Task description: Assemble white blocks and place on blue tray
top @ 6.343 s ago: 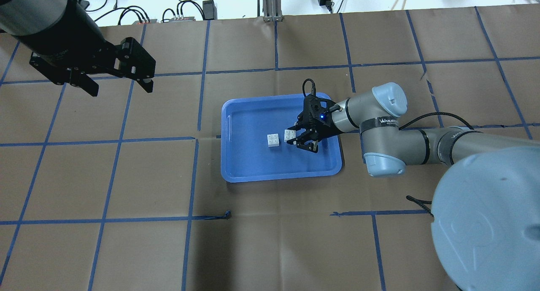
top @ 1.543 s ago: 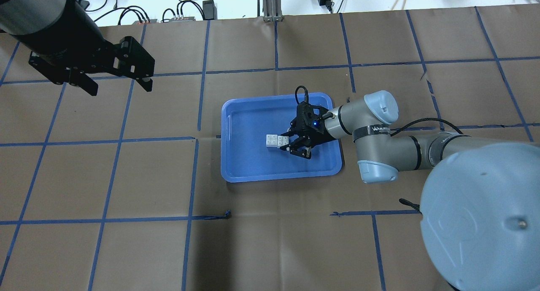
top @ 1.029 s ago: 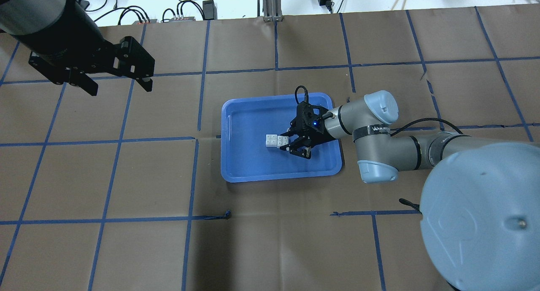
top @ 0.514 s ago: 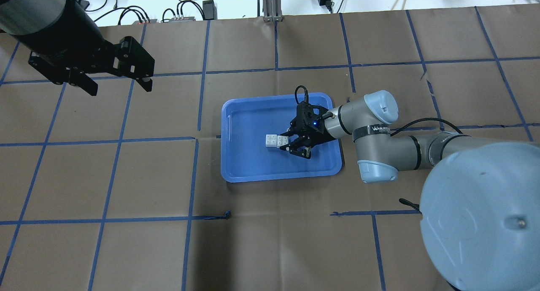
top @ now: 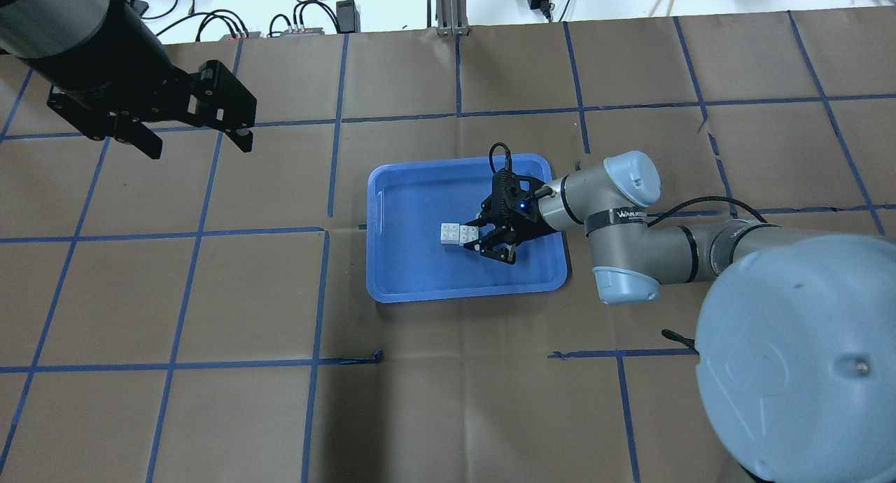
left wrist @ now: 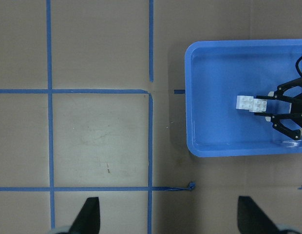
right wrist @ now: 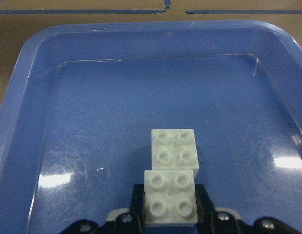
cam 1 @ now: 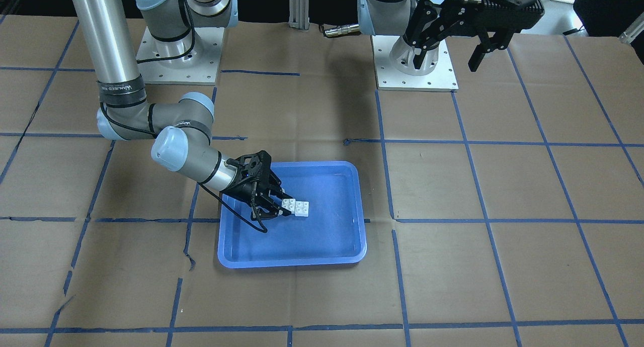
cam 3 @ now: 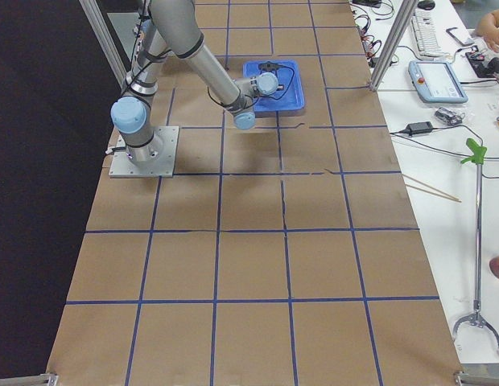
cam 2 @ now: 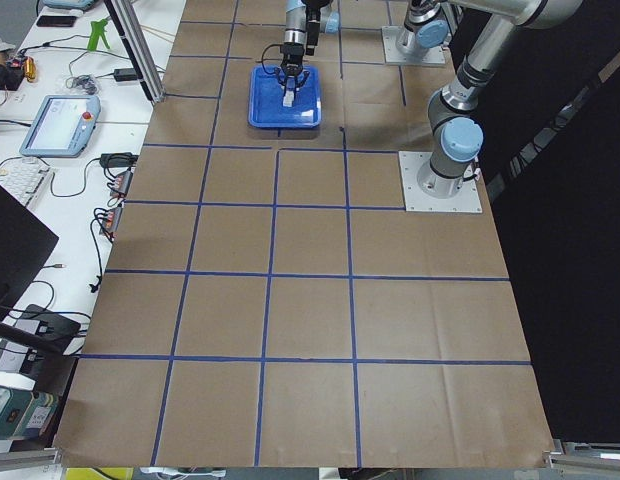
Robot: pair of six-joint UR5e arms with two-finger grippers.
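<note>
Stacking needs the right jaws, pinching one white block, to centre it over the other block before pressing; left jaws hang spread.

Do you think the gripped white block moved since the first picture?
Yes: the gripped block went toward the blue tray's left rim, overhead view, beside the other block.

- The table wore brown paper crossed by blue tape lines.
- A tray lay on it, under the jaws of the right gripper and well apart from those of the left gripper.
- Two base plates sat on the robot's side of the jaws.
</note>
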